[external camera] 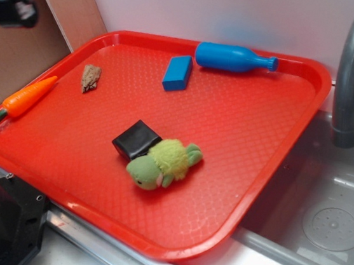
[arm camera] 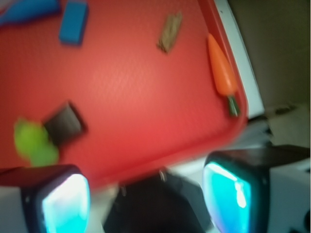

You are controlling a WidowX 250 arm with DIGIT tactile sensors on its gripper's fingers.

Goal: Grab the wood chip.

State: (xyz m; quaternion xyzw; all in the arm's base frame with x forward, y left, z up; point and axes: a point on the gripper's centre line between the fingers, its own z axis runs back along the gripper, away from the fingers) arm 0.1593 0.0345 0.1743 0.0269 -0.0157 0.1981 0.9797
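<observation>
Cyan-lit pads of the pincer (arm camera: 146, 199) fill the bottom of the wrist view, spread wide apart with nothing between them, so it is released and empty. It hangs off the near edge of the red tray (external camera: 259, 180), not over any object, and the wrist picture is blurred.

Outward from there, the black square block (arm camera: 63, 125) and the green plush turtle (arm camera: 33, 142) lie closest, touching each other. Farther across the tray sits the wood chip (external camera: 91, 77), a small tan wedge lying flat near the far left corner, just beside the orange carrot (external camera: 23, 99) but apart from it. The blue block (external camera: 177, 72) and blue bottle (external camera: 232, 57) rest well away toward the back.

To do this well, I judge the pincer should travel over the open tray between the block and the carrot, centre above the chip, turn so the pads straddle its narrow width, and descend nearly to the tray surface, keeping clear of the carrot.
</observation>
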